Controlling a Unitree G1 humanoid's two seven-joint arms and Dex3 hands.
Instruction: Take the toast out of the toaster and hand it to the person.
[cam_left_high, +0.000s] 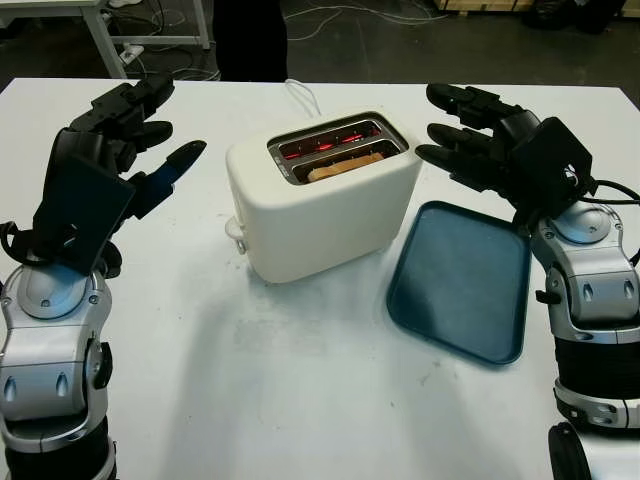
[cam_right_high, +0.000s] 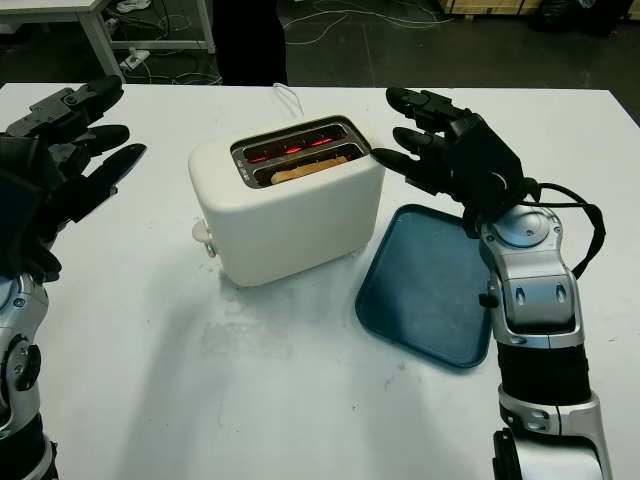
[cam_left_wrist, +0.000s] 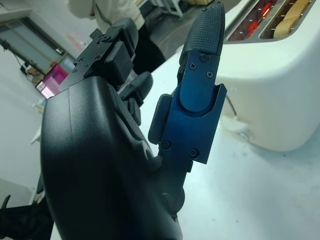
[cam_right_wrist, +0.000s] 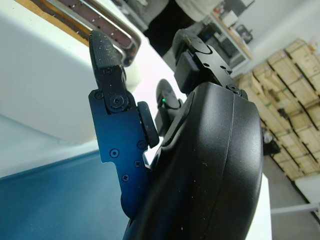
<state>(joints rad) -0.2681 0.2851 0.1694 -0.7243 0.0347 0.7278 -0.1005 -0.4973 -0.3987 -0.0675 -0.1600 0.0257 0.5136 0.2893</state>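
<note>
Toast (cam_left_high: 345, 166) sits in the nearer slot of the toaster (cam_left_high: 320, 205), its top edge level with the slot mouth; the farther slot glows red inside. Toaster is cream-white and stands upright at the middle of the white table (cam_left_high: 300, 400), with its lever knob on the end facing the left arm. Cord runs from the toaster's far side toward the table's back edge. Right hand (cam_right_high: 440, 145) is raised just beside the toaster's right end, above the table, open and holding nothing, its fingers (cam_right_high: 392, 160) extended toward the slots, not touching the toast. Left hand (cam_left_high: 125, 135) is raised well apart from the toaster's left end, open, holding nothing. Blue tray (cam_left_high: 465, 285) lies flat on the table just right of the toaster. Person in dark trousers (cam_left_high: 250, 40) stands beyond the table's far edge
</note>
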